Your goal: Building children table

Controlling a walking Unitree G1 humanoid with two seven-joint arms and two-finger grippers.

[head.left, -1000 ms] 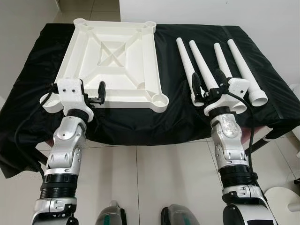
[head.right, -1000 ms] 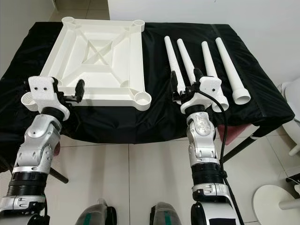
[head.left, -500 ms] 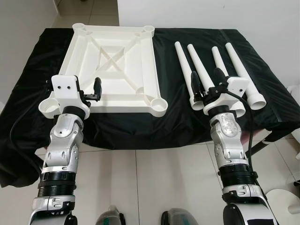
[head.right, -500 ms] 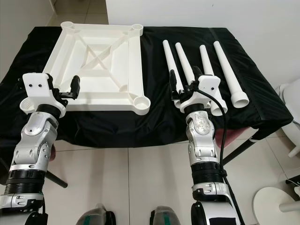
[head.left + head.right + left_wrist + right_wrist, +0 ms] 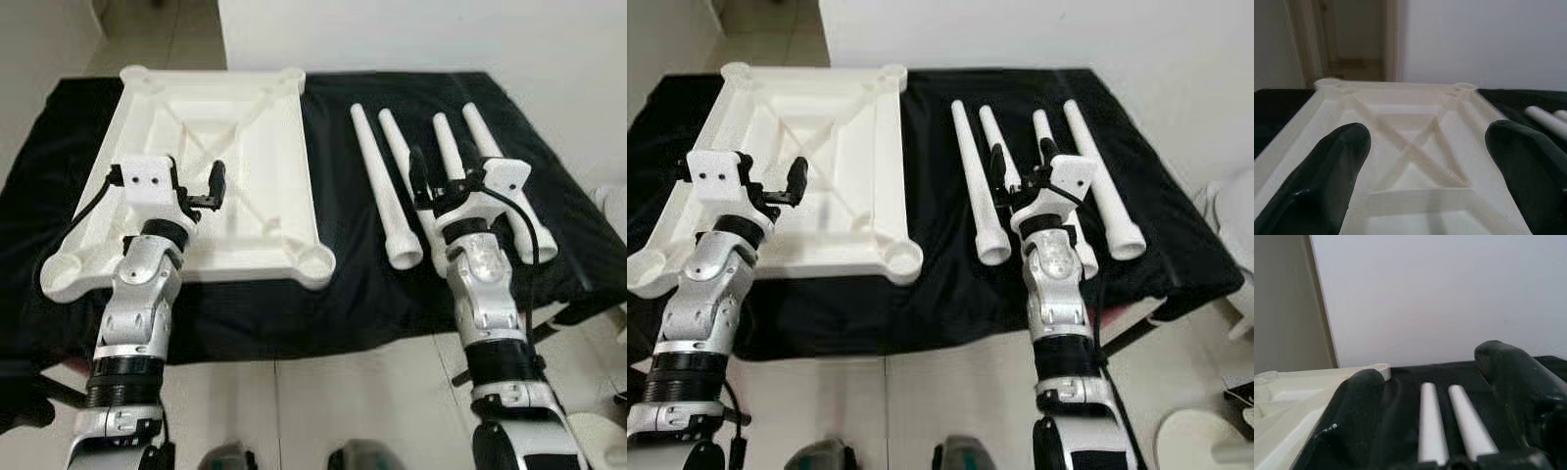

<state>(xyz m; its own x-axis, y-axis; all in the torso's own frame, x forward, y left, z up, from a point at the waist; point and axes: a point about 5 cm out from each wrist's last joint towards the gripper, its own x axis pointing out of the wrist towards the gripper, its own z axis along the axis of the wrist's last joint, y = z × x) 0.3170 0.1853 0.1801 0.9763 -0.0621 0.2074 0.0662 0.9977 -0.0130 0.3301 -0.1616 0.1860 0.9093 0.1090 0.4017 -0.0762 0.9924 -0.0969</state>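
- Our left gripper (image 5: 204, 183) is hovering with fingers spread and empty; the upturned tabletop (image 5: 201, 137) is lying under and ahead of them.
- Our right gripper (image 5: 443, 166) is hanging open too, the second leg (image 5: 407, 162) lying beneath its fingers; we are judging it best to lower squarely, closing near the thick end.

A white tabletop (image 5: 211, 147) of smooth, matt moulded plastic lies upside down in the upper left of the head view, its ribs showing. To its right lie four white table legs (image 5: 384, 191) of the same smooth plastic. Both rest on a black cloth (image 5: 333, 284), matt and slightly creased. The robot's arms (image 5: 137, 323) are silver with a soft metallic sheen. The left gripper (image 5: 1420, 161) and right gripper (image 5: 1442, 396) have black fingers (image 5: 1327, 171) with a faint gloss. The floor (image 5: 323, 401) at the bottom is pale, shiny tile.
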